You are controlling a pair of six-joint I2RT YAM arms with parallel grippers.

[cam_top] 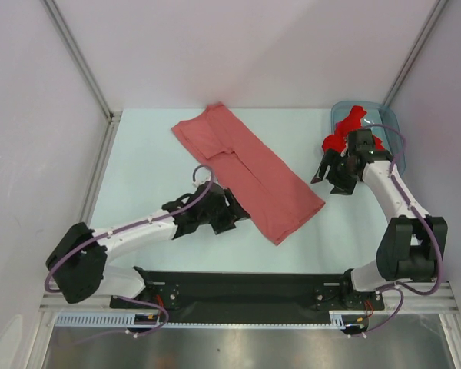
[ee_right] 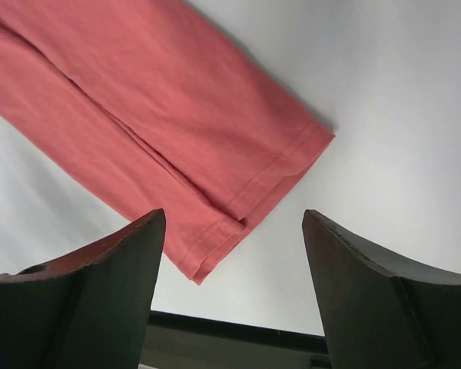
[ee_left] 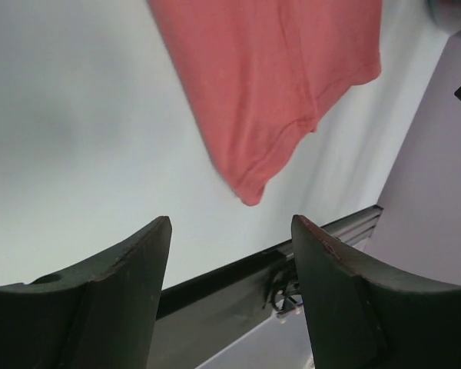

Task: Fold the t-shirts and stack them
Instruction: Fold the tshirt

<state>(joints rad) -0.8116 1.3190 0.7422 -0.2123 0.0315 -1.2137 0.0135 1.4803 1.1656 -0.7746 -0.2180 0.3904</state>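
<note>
A muted salmon-pink cloth t-shirt [cam_top: 250, 169] lies flat on the pale white counter [cam_top: 138, 177]. It is folded into a long narrow strip that runs diagonally from the far middle down toward the near right. Its stitched hem end points at the near edge, and the right wrist view shows a lengthwise fold seam running along the strip [ee_right: 154, 115].

The left end effector [cam_top: 234, 209] sits low, just beside the strip's long left edge. Its dark fingers are partly open with nothing between them; in its own camera [ee_left: 230, 223] the shirt [ee_left: 269, 77] lies ahead of the fingertips, clear of them.

The right end effector [cam_top: 323, 171] hangs to the right of the strip, apart from it. It is spread wide and empty [ee_right: 234, 215].

Behind that arm, at the far right corner, stands a translucent blue-grey plastic bin [cam_top: 389, 123] with bright red cloth t-shirts [cam_top: 346, 127] bunched inside and spilling over its left rim.
</note>
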